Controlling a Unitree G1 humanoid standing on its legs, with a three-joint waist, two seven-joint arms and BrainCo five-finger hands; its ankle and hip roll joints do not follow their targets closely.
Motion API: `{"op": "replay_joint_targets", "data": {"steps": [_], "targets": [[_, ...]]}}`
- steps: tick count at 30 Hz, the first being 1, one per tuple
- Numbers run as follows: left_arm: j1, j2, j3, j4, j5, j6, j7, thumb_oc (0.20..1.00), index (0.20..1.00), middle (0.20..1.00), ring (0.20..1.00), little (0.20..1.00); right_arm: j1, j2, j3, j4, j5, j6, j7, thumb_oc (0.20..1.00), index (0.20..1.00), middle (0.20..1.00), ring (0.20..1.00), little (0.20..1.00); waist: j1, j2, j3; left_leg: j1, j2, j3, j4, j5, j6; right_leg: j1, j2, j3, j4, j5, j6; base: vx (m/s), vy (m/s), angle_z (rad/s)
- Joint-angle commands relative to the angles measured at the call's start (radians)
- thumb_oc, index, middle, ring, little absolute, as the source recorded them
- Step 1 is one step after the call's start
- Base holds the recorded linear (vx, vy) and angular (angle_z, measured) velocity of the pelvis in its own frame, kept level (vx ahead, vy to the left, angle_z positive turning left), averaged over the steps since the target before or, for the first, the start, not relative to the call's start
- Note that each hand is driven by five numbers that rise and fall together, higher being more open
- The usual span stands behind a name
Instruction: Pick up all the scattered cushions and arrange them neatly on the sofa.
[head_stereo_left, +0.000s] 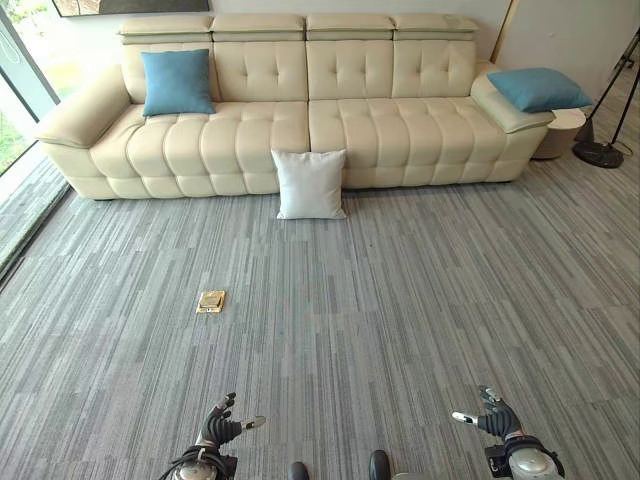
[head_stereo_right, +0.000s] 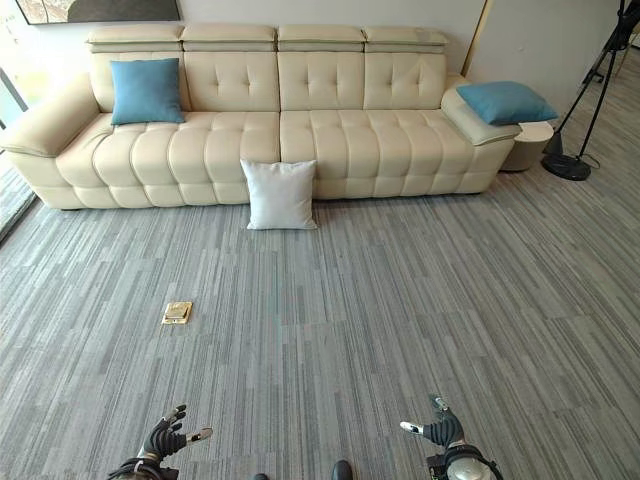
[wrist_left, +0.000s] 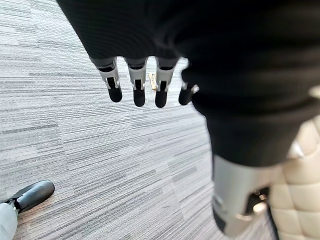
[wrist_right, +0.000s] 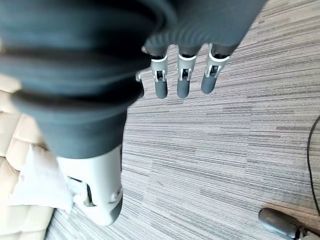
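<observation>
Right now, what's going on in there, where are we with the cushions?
Nothing is being handled at this moment. The left hand and right hand both hang open and empty, low over the grey carpet, well back from the sofa. A white cushion stands on the floor, leaning against the sofa's front. One blue cushion sits upright against the backrest at the left end; another blue cushion lies on the right armrest. A small brass floor plate sits in the carpet.
</observation>
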Motion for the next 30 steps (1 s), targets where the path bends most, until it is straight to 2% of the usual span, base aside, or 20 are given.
{"op": "replay_joint_targets", "data": {"steps": [1, 16, 23, 28, 29, 30], "targets": [[-0.054, 0.026, -0.004, 0.031, 0.027, -0.028, 0.0, 1.0, 1.0, 1.0, 1.0, 1.0, -0.065, -0.024, 0.031, 0.034, -0.001, -0.028, -0.032, 1.0, 1.0, 1.0, 1.0, 1.0, -0.001, -0.024, -0.008, 0.035, -0.028, -0.035, 0.001, -0.078, -0.032, 0.042, 0.006, -0.043, 0.001, -0.095, 0.063, 0.01, -0.003, 0.06], [-0.04, 0.034, 0.017, -0.016, -0.001, -0.023, 0.01, 1.0, 1.0, 1.0, 1.0, 1.0, -0.047, -0.038, -0.007, 0.002, 0.015, -0.024, -0.045, 1.0, 1.0, 1.0, 1.0, 1.0, 0.001, -0.03, 0.006, 0.0, -0.038, -0.032, 0.068, -0.114, -0.018, 0.035, -0.003, -0.04, 0.006, -0.095, 0.065, 0.02, 0.012, 0.01], [-0.052, 0.049, 0.025, -0.056, -0.024, -0.03, 0.023, 1.0, 1.0, 1.0, 1.0, 1.0, -0.08, -0.036, 0.004, -0.041, 0.017, -0.026, -0.054, 1.0, 1.0, 1.0, 1.0, 1.0, 0.014, -0.034, 0.029, -0.067, -0.059, -0.029, 0.125, -0.138, 0.005, -0.028, -0.031, -0.031, 0.076, -0.101, 0.081, 0.02, 0.112, -0.07], [-0.061, 0.068, 0.032, -0.081, -0.032, -0.033, 0.028, 1.0, 1.0, 1.0, 1.0, 1.0, -0.102, -0.027, 0.012, -0.042, 0.017, -0.022, -0.055, 1.0, 1.0, 1.0, 1.0, 1.0, 0.026, -0.03, 0.05, -0.087, -0.076, -0.039, 0.134, -0.153, 0.032, -0.102, -0.055, -0.028, 0.21, -0.117, 0.105, 0.03, 0.155, -0.05], [-0.063, 0.072, 0.035, -0.086, -0.037, -0.029, 0.027, 1.0, 1.0, 1.0, 1.0, 1.0, -0.107, -0.023, 0.016, -0.048, 0.019, -0.019, -0.051, 1.0, 1.0, 1.0, 1.0, 1.0, 0.024, -0.027, 0.065, -0.076, -0.081, -0.048, 0.133, -0.159, 0.045, -0.153, -0.07, -0.026, 0.326, -0.101, 0.114, 0.07, 0.191, -0.24], [-0.073, 0.075, 0.036, -0.077, -0.039, -0.029, 0.028, 1.0, 1.0, 1.0, 1.0, 1.0, -0.112, -0.021, 0.02, -0.048, 0.021, -0.021, -0.051, 1.0, 1.0, 1.0, 1.0, 1.0, 0.022, -0.024, 0.075, -0.071, -0.084, -0.053, 0.138, -0.165, 0.051, -0.176, -0.073, -0.026, 0.372, -0.094, 0.122, 0.12, 0.194, -0.26]]}}
